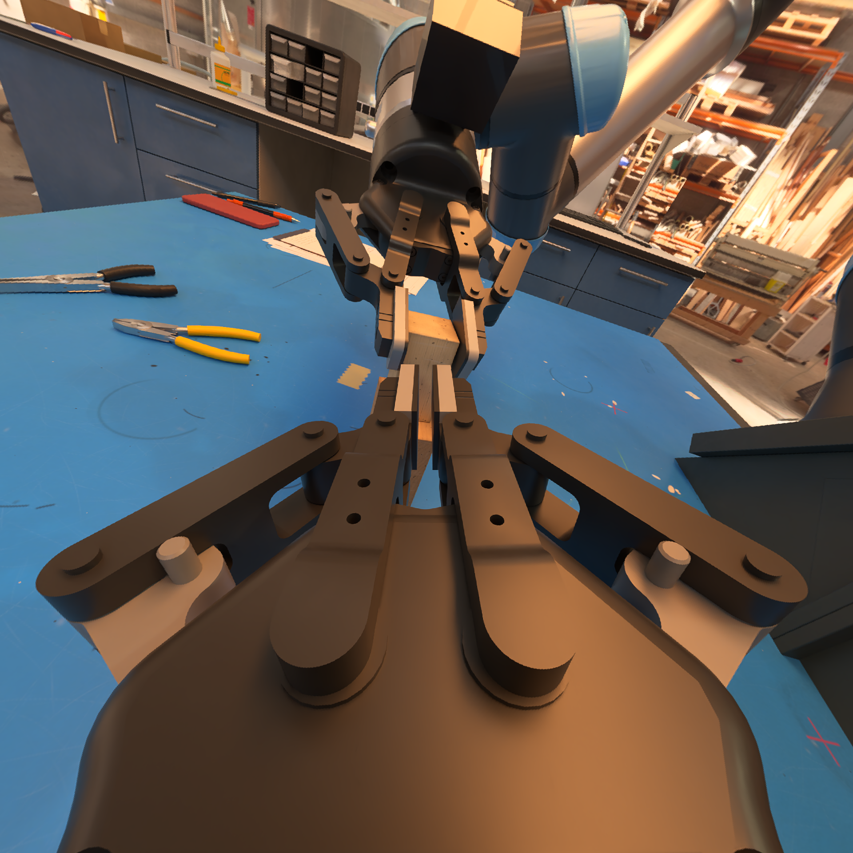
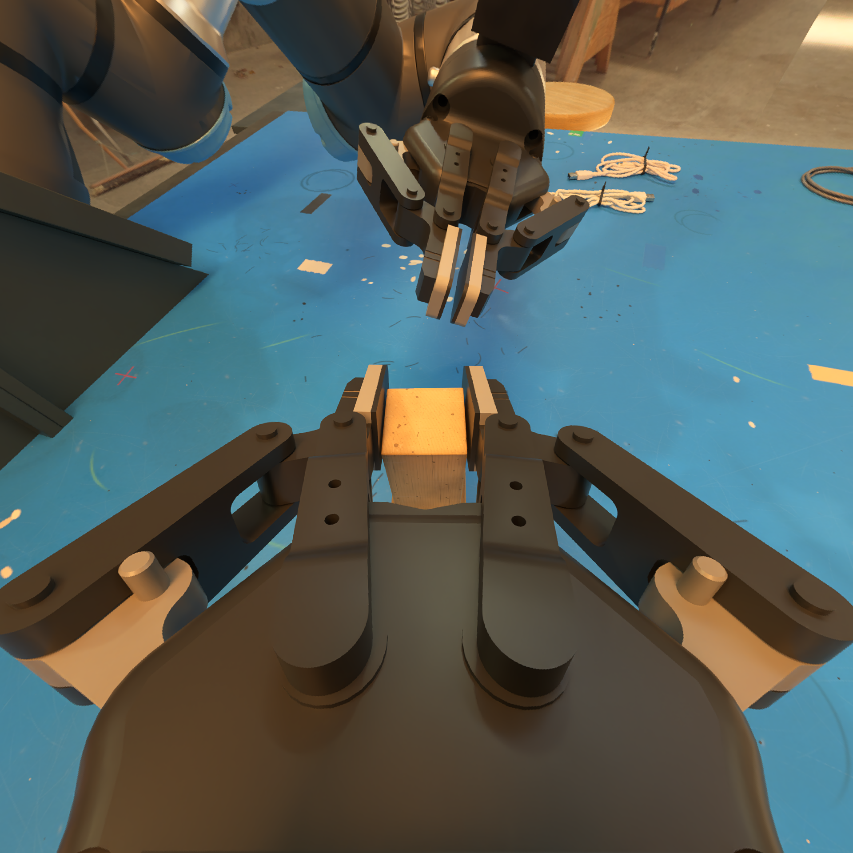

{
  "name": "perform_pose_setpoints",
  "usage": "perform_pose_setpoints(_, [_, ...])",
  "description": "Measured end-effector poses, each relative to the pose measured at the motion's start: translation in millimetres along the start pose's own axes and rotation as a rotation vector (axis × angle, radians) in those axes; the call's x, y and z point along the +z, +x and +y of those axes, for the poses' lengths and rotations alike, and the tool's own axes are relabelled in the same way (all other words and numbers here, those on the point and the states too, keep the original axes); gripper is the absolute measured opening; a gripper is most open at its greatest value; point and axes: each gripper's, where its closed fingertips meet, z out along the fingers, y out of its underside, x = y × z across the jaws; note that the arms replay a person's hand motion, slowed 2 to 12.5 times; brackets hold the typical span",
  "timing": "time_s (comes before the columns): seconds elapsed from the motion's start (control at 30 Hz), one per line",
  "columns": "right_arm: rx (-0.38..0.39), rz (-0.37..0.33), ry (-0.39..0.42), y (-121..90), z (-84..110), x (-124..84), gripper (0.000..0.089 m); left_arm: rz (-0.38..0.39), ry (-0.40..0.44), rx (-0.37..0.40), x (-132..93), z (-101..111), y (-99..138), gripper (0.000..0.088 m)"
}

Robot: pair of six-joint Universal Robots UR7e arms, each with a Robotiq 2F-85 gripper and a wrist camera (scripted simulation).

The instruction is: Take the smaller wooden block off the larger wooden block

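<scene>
My right gripper point(image 2: 424, 369) is shut on the smaller wooden block point(image 2: 424, 424), a pale square block with a sunlit top, held between its pads. In the left wrist view this block point(image 1: 431, 344) sits between the right gripper's fingers point(image 1: 397, 323), just beyond my left fingertips. My left gripper point(image 1: 425, 369) has its jaws drawn close, and nothing fills the gap. In the right wrist view the left gripper point(image 2: 454, 318) hangs over the blue table point(image 2: 646, 369), apart from the smaller block. It holds nothing.
Yellow-handled pliers point(image 1: 194, 339), black-handled pliers point(image 1: 115, 281) and a red flat bar point(image 1: 228, 210) lie on the table's left. A dark box point(image 1: 784, 507) stands at the right edge and also shows in the right wrist view point(image 2: 69, 286). White cord bundles point(image 2: 637, 166) lie far off.
</scene>
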Motion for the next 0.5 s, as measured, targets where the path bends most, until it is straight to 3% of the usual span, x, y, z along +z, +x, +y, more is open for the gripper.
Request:
perform_pose_setpoints(0.23, [-0.028, -0.023, 0.010, -2.8, 0.4, -1.3, 0.0327, -0.006, -0.003, 0.023, 2.4, -0.1, 0.2, 0.0048])
perform_pose_setpoints(0.5, [-0.074, 0.000, -0.008, 0.4, 0.6, -4.9, 0.0377, -0.019, -0.007, 0.053, 3.3, -0.4, 0.6, 0.0043])
